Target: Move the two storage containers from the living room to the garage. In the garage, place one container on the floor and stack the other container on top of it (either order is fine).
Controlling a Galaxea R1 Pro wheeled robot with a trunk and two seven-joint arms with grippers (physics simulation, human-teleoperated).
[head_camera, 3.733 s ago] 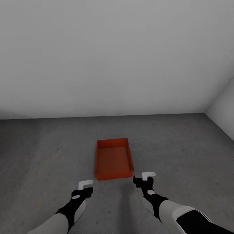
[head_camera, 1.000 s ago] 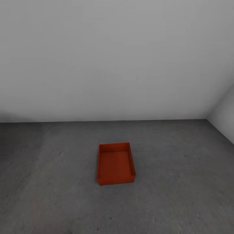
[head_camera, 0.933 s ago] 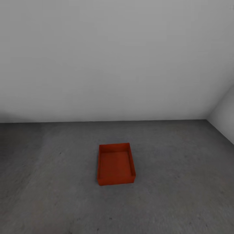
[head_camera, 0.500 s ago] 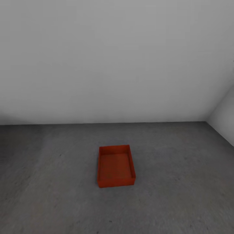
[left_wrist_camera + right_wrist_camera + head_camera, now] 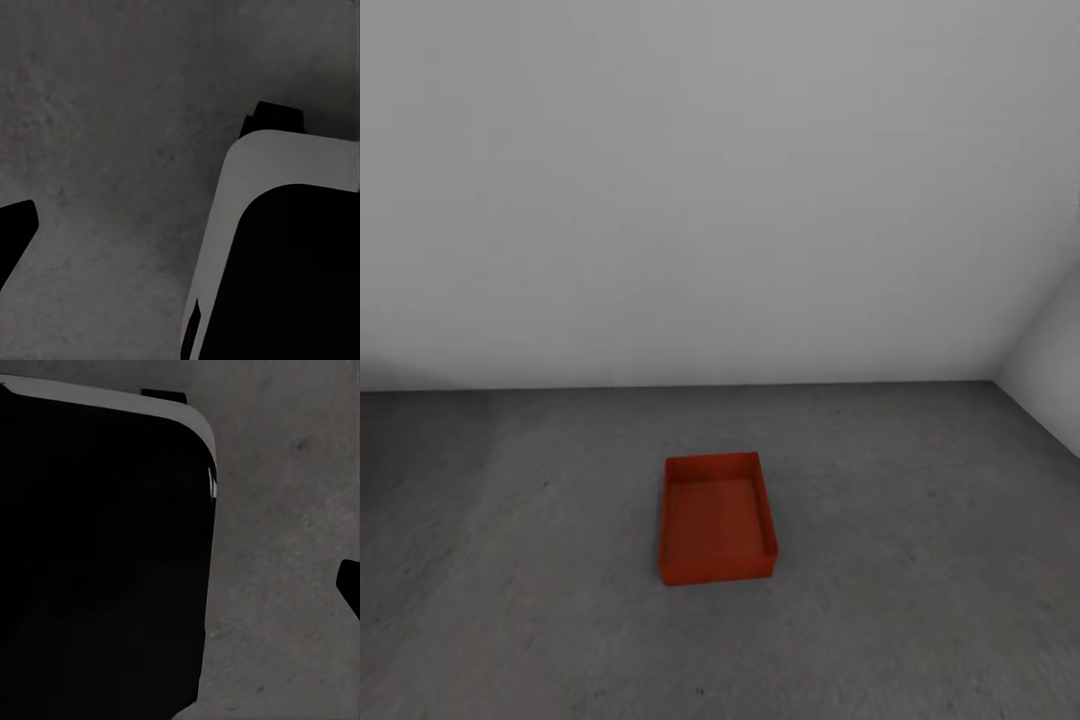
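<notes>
One red-orange open-top storage container rests empty and flat on the garage's dark grey concrete floor, a short way in front of the white back wall. Nothing is stacked in or on it. In the left wrist view, a single black fingertip of my left gripper juts in at the frame's edge over bare concrete. The right wrist view likewise has one black fingertip at its edge. Each sits far from the middle of its view, and nothing is held.
A plain white wall closes the back, and a second white wall meets it at the right corner. My own black-and-white body fills part of both wrist views.
Both arms, which reached toward the container's near corners 3.7 s ago, have drawn back out of the head view. The head view has shifted slightly; the container has stayed put on the floor.
</notes>
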